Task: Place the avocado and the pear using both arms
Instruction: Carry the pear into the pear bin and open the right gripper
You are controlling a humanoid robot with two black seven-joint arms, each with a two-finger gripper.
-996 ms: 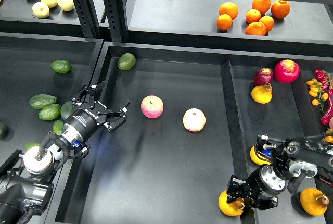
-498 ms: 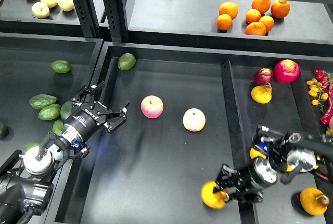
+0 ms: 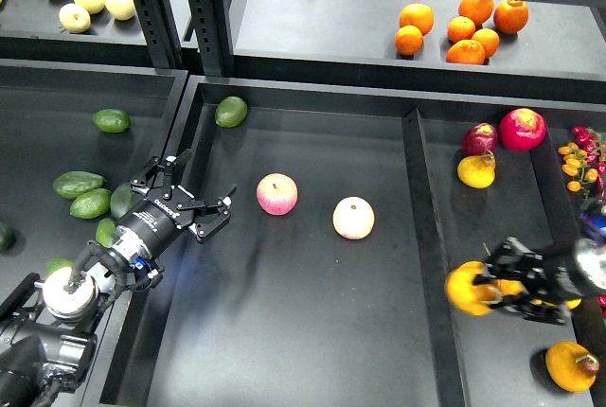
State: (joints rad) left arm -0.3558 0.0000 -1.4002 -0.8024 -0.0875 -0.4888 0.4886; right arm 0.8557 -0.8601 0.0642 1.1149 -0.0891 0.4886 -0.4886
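Observation:
The pear [image 3: 461,289], round and golden orange-yellow, is held in my right gripper [image 3: 485,291], which is shut on it and blurred, above the divider between the middle tray and the right tray. The avocado [image 3: 78,183], dark green and elongated, lies in the left tray among other avocados. My left gripper [image 3: 189,203] is open and empty, over the left edge of the middle tray, to the right of the avocado and apart from it.
Two pink-and-yellow apples [image 3: 276,193] [image 3: 353,218] and a green avocado [image 3: 230,111] lie in the middle tray [image 3: 303,331]. Another pear [image 3: 571,366], red fruit [image 3: 522,128] and a yellow fruit [image 3: 476,170] lie in the right tray. Oranges [image 3: 464,26] sit on the back shelf.
My right gripper has lifted the pear from the front of the middle tray, swung it left, then up and to the right. The left arm has not moved.

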